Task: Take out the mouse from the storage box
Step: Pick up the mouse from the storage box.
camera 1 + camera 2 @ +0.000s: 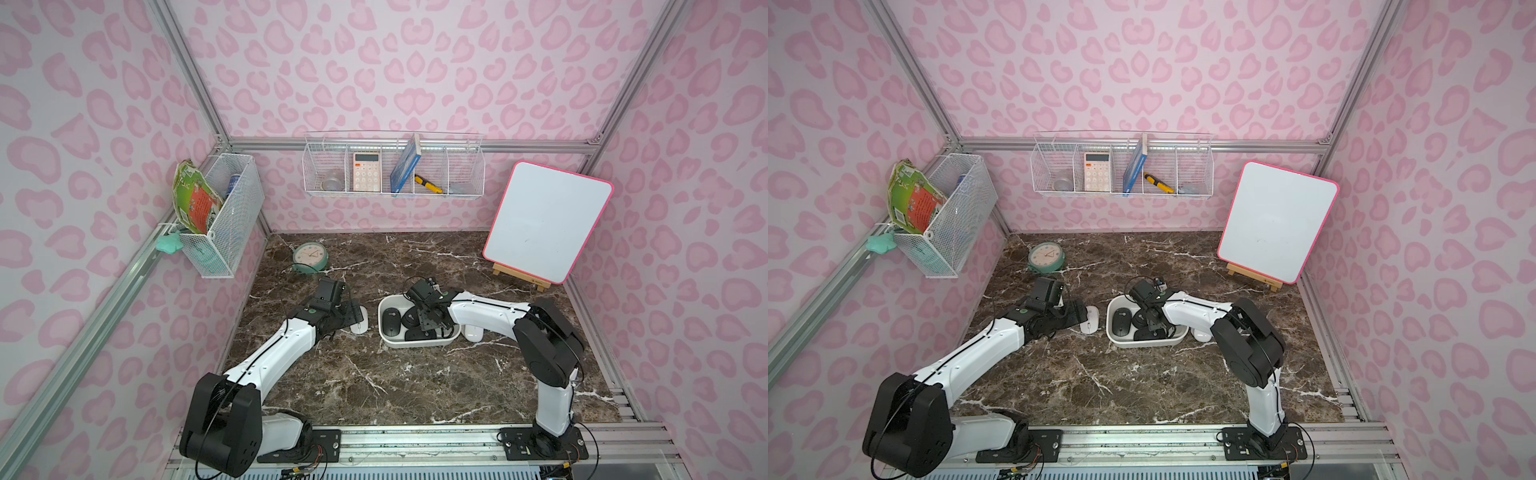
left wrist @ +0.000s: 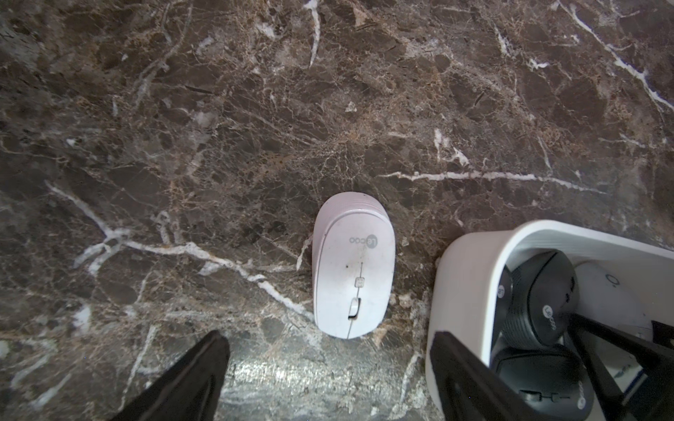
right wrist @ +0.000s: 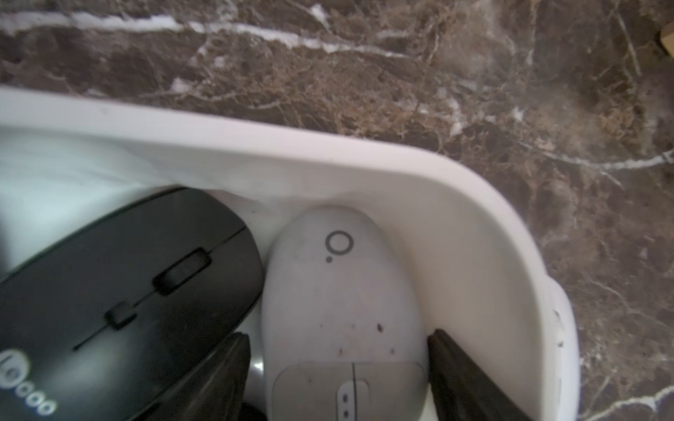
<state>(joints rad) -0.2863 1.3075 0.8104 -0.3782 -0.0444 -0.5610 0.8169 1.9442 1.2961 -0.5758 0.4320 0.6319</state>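
The storage box (image 1: 415,343) (image 1: 1142,343) is a white tub mid-table with several black mice (image 1: 390,320) (image 3: 127,284) in it. My right gripper (image 1: 432,322) (image 3: 337,337) reaches down into its right end. Its jaws straddle a white mouse (image 3: 339,291) lying against the box wall (image 3: 364,160). One finger touches the mouse's side and a slim gap shows at the other. My left gripper (image 1: 349,318) (image 2: 328,340) stands open over the table just left of the box (image 2: 463,291). Another white mouse (image 1: 359,321) (image 2: 352,266) lies flat on the marble just ahead of it.
One more white mouse (image 1: 473,332) (image 1: 1202,334) lies on the table right of the box. A mint clock (image 1: 309,257) lies at the back left, and a pink-edged whiteboard (image 1: 548,220) stands on an easel at the back right. Wire baskets (image 1: 395,166) (image 1: 224,216) hang on the walls.
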